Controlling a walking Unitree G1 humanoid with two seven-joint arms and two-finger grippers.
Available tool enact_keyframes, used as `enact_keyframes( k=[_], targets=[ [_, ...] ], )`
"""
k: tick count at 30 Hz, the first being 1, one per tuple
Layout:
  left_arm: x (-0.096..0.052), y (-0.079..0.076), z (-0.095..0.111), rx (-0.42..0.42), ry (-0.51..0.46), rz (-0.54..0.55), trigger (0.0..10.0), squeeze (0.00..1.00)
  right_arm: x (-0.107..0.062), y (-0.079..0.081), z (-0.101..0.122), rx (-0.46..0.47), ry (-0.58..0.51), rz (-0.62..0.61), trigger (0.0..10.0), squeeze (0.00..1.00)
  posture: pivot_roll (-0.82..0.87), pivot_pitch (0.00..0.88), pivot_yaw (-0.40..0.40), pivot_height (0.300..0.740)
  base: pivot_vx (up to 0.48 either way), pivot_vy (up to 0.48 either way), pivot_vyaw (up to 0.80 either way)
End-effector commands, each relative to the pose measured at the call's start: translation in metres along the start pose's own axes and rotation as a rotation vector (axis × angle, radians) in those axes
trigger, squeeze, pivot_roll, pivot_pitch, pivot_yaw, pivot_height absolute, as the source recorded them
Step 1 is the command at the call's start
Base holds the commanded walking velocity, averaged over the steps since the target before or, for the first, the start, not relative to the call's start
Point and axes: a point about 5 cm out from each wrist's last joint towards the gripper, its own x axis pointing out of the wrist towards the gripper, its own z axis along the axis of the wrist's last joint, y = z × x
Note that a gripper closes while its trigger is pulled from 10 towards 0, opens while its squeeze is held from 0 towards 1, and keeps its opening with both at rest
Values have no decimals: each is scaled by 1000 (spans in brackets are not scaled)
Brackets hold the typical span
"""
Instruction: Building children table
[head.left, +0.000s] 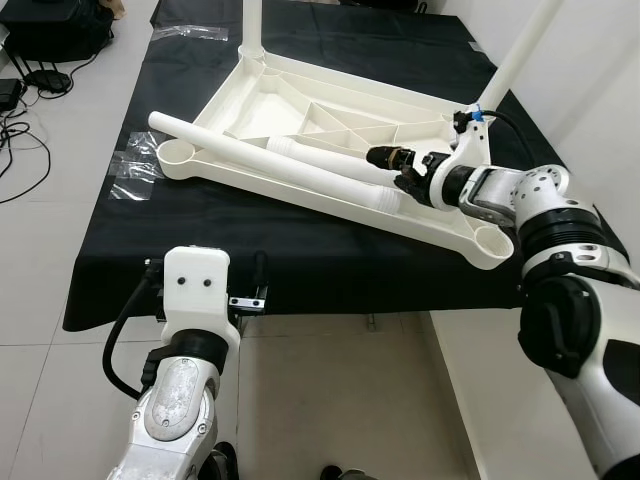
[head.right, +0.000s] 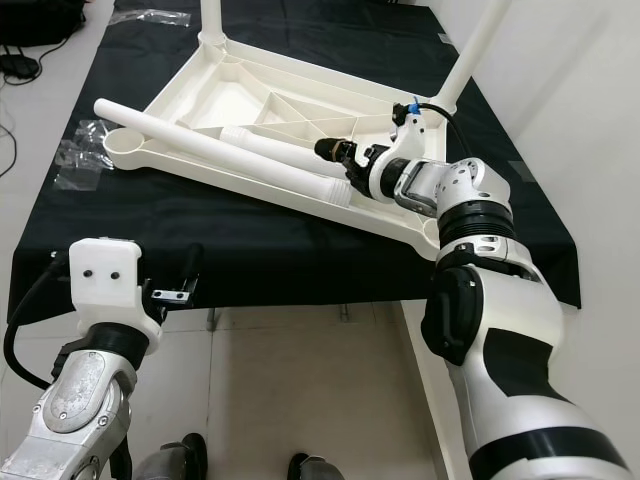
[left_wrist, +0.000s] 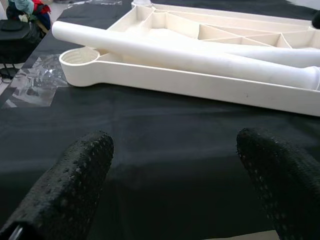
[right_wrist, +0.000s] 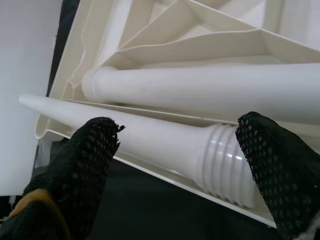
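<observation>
Our right gripper stands open, the loose table leg's threaded end below its jaws; our left gripper gapes over black cloth.

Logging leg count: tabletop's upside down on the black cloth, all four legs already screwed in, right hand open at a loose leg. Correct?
Not all four. Two legs stand screwed into the upside-down tabletop; two loose legs lie across it and the near sockets are empty, as the left eye view shows. The right hand is open above a loose leg's threaded end.
</observation>
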Motion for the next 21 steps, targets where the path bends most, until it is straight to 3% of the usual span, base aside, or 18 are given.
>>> enact_keyframes(
  k=[1, 9, 14, 21],
  targets=[
    [-2, -1, 2, -7, 3, -1, 10000, 0, -9, -14, 1, 1, 12, -39, 10000, 0, 41, 273, -164, 740, 0, 0, 0],
    [-3, -1, 0, -4, 14, -2, 10000, 0, -20, -26, 6, 6, 20, -72, 10000, 0, 32, 277, -156, 740, 0, 0, 0],
    [0, -1, 0, -11, 9, -7, 10000, 0, -17, -38, -18, -29, 154, -105, 10000, 0, 28, 280, -157, 740, 0, 0, 0],
    [0, -5, 1, -22, 5, -20, 10000, 0, -12, -38, -25, -4, 165, -94, 10000, 0, 27, 279, -161, 740, 0, 0, 0]
  ],
)
